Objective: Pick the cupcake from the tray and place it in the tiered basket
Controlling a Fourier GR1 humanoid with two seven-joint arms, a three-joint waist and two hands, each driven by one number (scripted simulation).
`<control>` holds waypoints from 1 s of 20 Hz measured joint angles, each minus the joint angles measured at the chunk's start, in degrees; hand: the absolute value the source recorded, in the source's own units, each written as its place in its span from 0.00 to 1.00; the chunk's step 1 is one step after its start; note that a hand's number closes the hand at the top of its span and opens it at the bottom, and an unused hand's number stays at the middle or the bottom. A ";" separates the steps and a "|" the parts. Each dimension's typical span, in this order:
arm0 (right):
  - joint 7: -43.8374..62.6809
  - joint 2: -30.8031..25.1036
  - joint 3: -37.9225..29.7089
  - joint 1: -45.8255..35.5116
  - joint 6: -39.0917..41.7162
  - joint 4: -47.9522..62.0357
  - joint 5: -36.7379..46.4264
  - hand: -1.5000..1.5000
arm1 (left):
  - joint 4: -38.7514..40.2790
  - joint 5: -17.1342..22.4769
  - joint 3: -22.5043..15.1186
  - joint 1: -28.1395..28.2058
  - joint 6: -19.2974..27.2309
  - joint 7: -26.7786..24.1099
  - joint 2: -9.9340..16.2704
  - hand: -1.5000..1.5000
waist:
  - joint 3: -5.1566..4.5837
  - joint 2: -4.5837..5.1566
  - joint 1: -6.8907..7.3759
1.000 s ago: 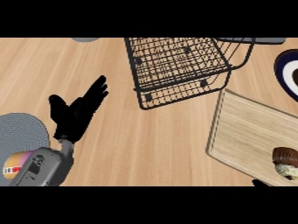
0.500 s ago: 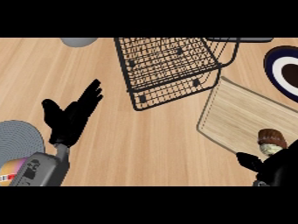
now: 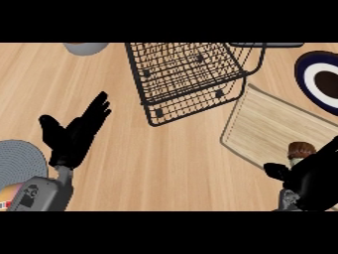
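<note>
**Closing in on the cupcake**

The cupcake [image 3: 301, 149] sits on the wooden tray [image 3: 263, 126] near the table's [image 3: 164, 163] right edge, toward the near side, its brown top showing just above my right hand [image 3: 319, 176]. A second ago that hand was barely in view at the near edge; now it has come up over the tray's near part, and its fingers [image 3: 334, 149] are spread apart, not yet curled round anything. They reach right beside the cupcake and partly cover it, though I cannot tell whether they touch it. So the grasp is not made, only approached, and I judge the next thing is to bring thumb and fingers in round the cake's sides.

The tiered basket [image 3: 190, 74], black wire, stands at the far edge of the table, just beyond the tray's far corner. That is where the cupcake must go, so the carry will be short.

My left hand [image 3: 73, 136] rests open over the left part of the table, fingers straight. A dark plate [image 3: 329, 84] lies at the far right corner.
</note>
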 measured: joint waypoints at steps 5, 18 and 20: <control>-1.50 0.03 -1.58 0.46 -1.34 0.51 -1.50 0.00 | 0.66 -0.72 0.31 -0.96 0.36 0.45 -0.91 0.50 | -0.15 -0.20 -0.34; -5.22 0.03 -8.55 -1.40 -6.05 5.48 -6.86 0.00 | 0.07 -0.98 2.14 0.28 -1.78 0.52 -0.72 0.50 | -0.36 -0.46 -0.32; -6.09 0.03 -9.68 -1.78 -7.45 6.95 -7.55 0.00 | -0.46 -1.57 1.92 0.76 -1.60 0.52 -1.10 0.50 | -0.46 -0.55 -0.28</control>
